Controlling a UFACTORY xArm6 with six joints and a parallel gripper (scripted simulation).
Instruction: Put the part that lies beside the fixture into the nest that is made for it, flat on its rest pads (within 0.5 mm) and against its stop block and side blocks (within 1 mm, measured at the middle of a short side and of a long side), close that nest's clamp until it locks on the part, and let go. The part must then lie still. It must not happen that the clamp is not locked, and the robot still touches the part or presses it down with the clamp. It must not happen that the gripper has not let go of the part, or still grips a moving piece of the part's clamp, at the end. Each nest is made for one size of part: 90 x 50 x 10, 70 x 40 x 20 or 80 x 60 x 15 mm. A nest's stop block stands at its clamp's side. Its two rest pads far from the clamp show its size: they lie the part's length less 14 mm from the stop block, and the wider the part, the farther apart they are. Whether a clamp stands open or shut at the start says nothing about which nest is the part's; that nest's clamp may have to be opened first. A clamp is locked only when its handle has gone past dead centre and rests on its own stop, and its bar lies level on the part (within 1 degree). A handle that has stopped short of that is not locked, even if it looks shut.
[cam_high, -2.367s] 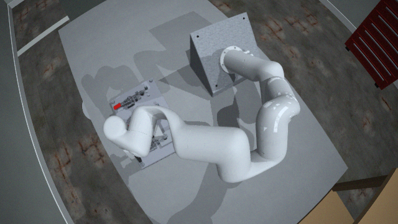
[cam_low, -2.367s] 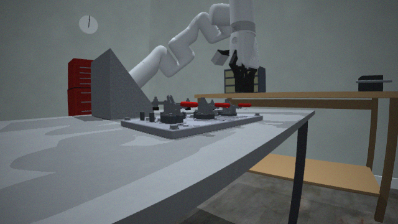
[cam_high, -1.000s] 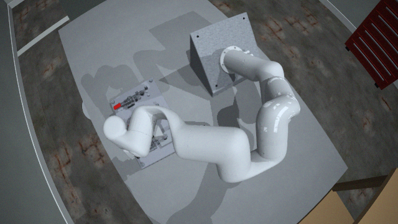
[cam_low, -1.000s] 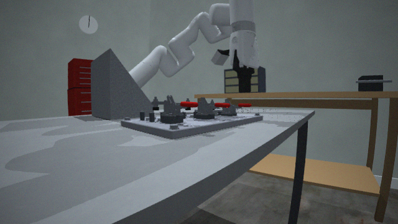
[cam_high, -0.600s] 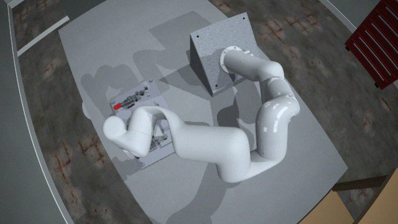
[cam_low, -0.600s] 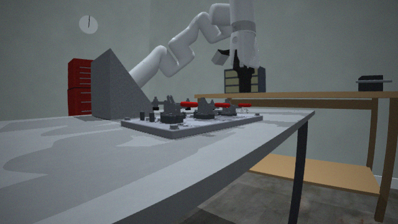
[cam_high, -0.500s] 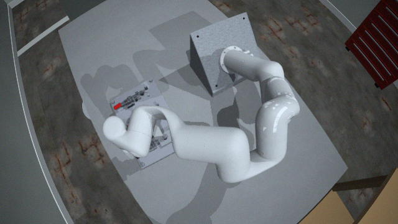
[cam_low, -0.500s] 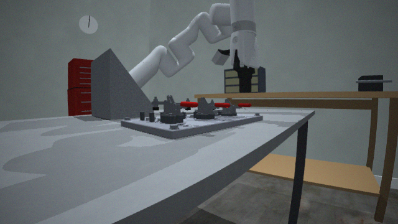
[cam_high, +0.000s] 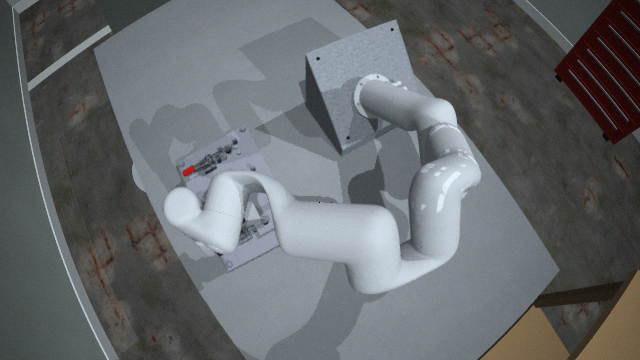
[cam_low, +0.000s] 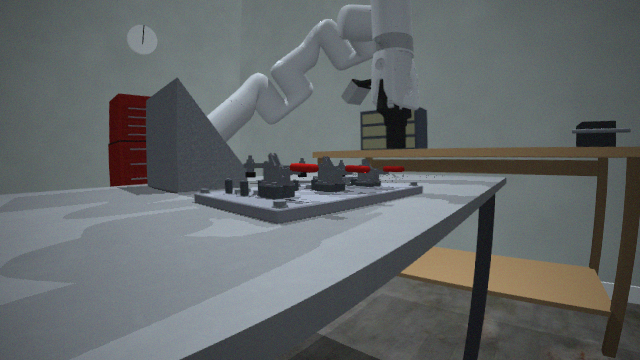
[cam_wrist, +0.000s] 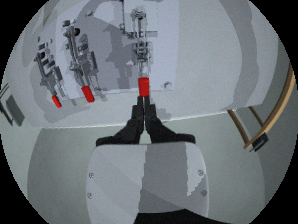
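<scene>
The grey fixture plate (cam_high: 248, 149) (cam_low: 310, 204) (cam_wrist: 168, 36) lies on the table and carries three toggle clamps with red handles. In the exterior view the red handles (cam_low: 304, 167) (cam_low: 358, 169) (cam_low: 393, 169) lie about level. The wrist view shows them in a row (cam_wrist: 57, 102) (cam_wrist: 88, 94) (cam_wrist: 141, 87). The top view shows one red handle (cam_high: 188, 171); the arm hides the others. My gripper (cam_wrist: 144, 103) (cam_low: 395, 132) is shut and empty, hanging high above the plate's near edge, in line with the right-hand clamp handle. I cannot make out the part in any view.
The arm's grey wedge base (cam_high: 350, 65) (cam_low: 180, 140) stands behind the fixture. A wooden table (cam_low: 450, 152) stands beyond the grey table's edge. A red drawer cabinet (cam_high: 600, 75) (cam_low: 127, 140) stands farther off.
</scene>
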